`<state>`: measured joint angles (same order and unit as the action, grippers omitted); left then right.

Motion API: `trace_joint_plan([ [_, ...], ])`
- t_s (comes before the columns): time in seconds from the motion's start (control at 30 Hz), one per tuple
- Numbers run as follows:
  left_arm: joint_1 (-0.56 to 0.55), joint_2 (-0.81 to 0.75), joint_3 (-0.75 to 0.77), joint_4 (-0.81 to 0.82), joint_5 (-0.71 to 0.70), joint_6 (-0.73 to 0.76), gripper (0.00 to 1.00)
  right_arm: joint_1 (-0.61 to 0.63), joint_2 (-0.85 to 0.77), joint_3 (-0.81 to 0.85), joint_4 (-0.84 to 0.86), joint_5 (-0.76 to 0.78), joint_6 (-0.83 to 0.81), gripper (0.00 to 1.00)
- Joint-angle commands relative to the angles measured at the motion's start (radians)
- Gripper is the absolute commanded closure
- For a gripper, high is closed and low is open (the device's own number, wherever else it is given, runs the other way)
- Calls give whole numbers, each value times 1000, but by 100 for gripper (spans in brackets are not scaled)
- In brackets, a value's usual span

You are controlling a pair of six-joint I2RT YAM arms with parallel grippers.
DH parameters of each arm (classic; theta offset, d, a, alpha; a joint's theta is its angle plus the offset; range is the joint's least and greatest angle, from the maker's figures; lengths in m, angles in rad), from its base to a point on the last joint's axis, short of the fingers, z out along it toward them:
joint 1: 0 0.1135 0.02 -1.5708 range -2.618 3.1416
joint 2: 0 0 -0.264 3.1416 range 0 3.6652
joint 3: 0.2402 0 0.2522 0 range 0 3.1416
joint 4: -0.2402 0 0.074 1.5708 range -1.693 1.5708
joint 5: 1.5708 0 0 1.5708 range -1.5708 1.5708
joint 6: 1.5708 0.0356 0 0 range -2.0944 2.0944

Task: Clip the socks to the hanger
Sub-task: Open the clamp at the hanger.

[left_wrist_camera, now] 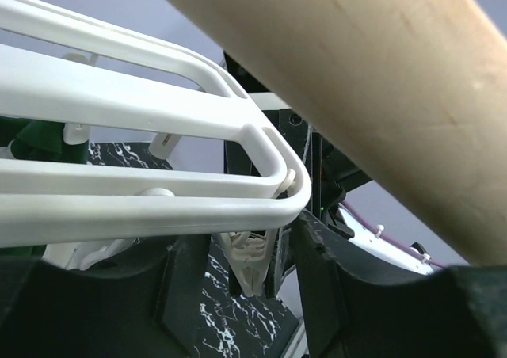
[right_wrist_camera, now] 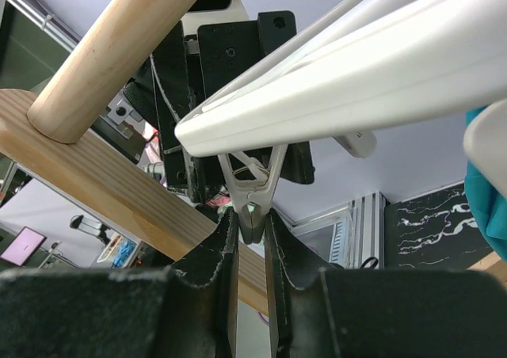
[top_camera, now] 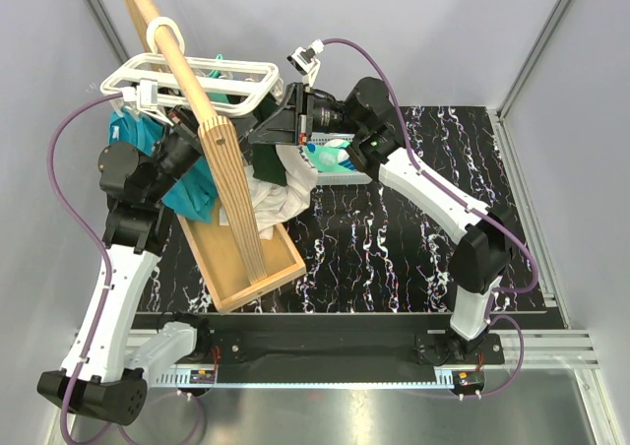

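Two grippers up at the hanger (top_camera: 241, 68), high off the desk (top_camera: 394, 228). Hangs by its hook loop (top_camera: 157, 33) from the wooden pole (top_camera: 146, 10), between the two wrists.

Right side: clenches a small clip (right_wrist_camera: 252, 203) with the right gripper (right_wrist_camera: 250, 219), pads pressed against both flanks of it, straight under the end of the white frame.

Left side: brackets a corner clip (left_wrist_camera: 249, 267) with the left gripper (left_wrist_camera: 247, 239), jaws released and standing apart, a gap on either side of the clip, nothing grasped. Sits just beneath the rounded corner of the frame, with the pole close above. Cannot tell whether these are one clip or two.

No sock at either gripper. Finds the socks (top_camera: 330, 156), mint green with stripes, well below the right gripper, bundled in the light grey basket (top_camera: 345, 176) on the desk. Shows a dark green garment (top_camera: 268, 169) and a white cloth (top_camera: 281, 204) down between the two grippers, a teal cloth (top_camera: 197, 189) under the left gripper, and a wooden tray (top_camera: 246, 268) nearer the arm bases.
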<state>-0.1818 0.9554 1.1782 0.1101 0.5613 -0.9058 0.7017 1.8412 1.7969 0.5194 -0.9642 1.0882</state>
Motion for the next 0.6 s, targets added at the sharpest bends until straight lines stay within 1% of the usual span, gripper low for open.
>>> trace_joint_plan([
  [0.0, -15, 9, 51, 56, 5, -15, 54, 9, -3, 19, 45, -21, 3, 100],
  [0.2, -22, 5, 75, 27, -18, -5, 62, 7, 1, 21, 22, -19, -14, 100],
  [0.27, -22, 0, 80, 4, -32, 5, 60, 9, 0, 21, 14, -21, -22, 100],
  [0.3, -22, -3, 80, -1, -37, 8, 55, 9, -2, 19, 11, -19, -25, 100],
  [0.4, -22, -15, 77, -4, -58, 4, 52, 9, -5, 21, -1, -18, -36, 100],
  [0.47, -21, -20, 80, -4, -69, 5, 52, 9, -5, 22, -7, -16, -39, 100],
  [0.57, -24, -12, 87, 7, -61, -2, 57, 9, 0, 25, -7, -13, -37, 100],
])
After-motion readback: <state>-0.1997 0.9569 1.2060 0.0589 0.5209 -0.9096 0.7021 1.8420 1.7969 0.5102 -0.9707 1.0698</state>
